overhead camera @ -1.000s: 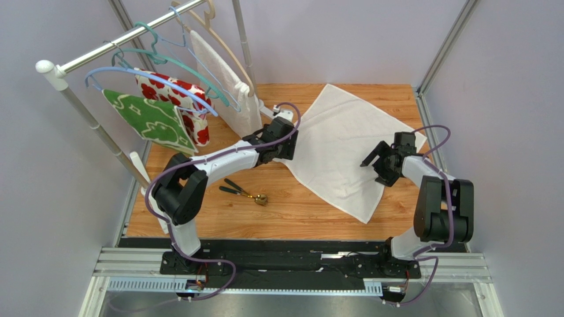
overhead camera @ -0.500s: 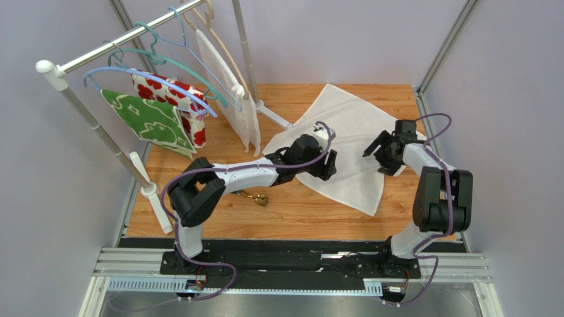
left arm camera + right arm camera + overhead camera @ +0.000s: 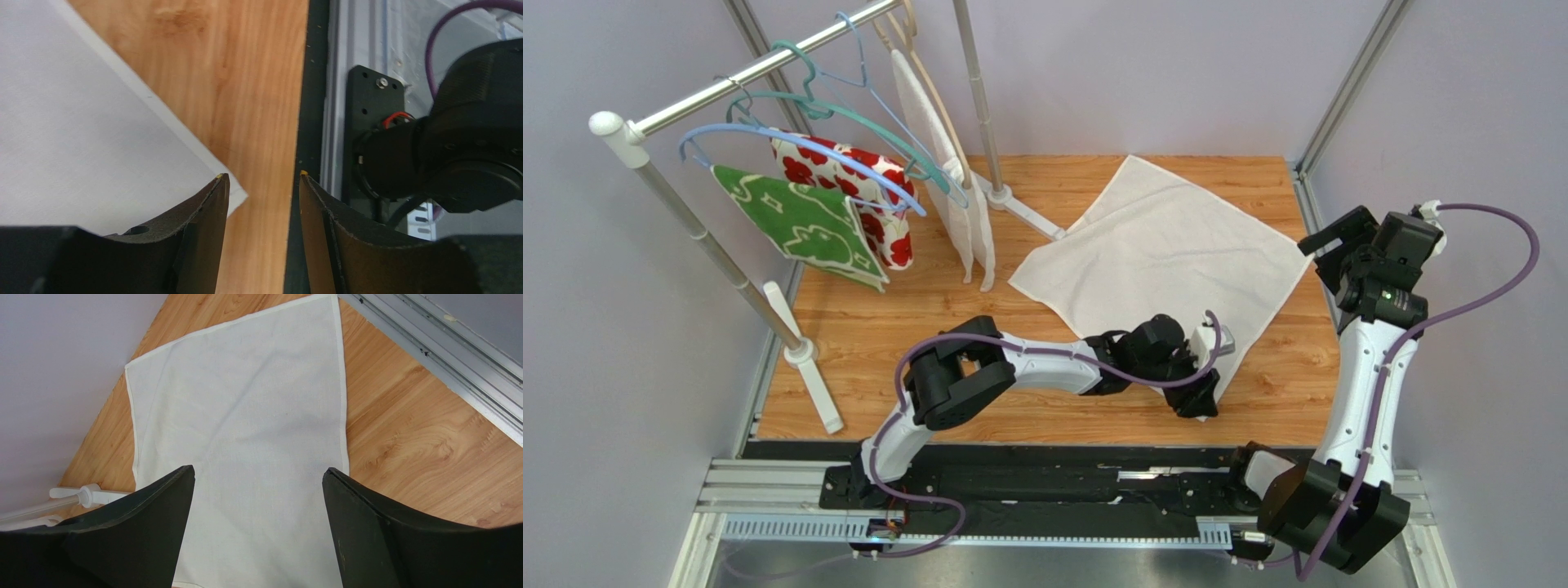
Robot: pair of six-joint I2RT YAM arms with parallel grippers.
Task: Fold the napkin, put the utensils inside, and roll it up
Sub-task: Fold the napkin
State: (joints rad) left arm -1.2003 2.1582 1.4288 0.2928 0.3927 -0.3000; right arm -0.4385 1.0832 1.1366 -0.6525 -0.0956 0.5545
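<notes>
The napkin [image 3: 1161,257] lies spread flat on the wooden table, one corner pointing toward me. My left gripper [image 3: 1201,392] is low at that near corner, open and empty. In the left wrist view [image 3: 263,177] its left fingertip [image 3: 218,187] lies over the napkin's corner [image 3: 92,135], and bare wood shows between the fingers. My right gripper [image 3: 1333,251] is raised high by the napkin's right corner, open wide and empty. In the right wrist view [image 3: 258,471] it looks down on the napkin [image 3: 245,416]. The utensils are not visible; my left arm covers where they lay.
A clothes rack [image 3: 744,80] stands at the back left with a green cloth [image 3: 805,227], a red-flowered cloth [image 3: 854,178] and a textured white cloth [image 3: 952,184] on hangers. Its foot [image 3: 805,355] rests near the left edge. The right arm's base [image 3: 466,153] is close to my left gripper.
My left arm swept from the napkin's left side across to its near corner. My right arm rose and pulled back to the right. The napkin now lies flatter and squarer.
</notes>
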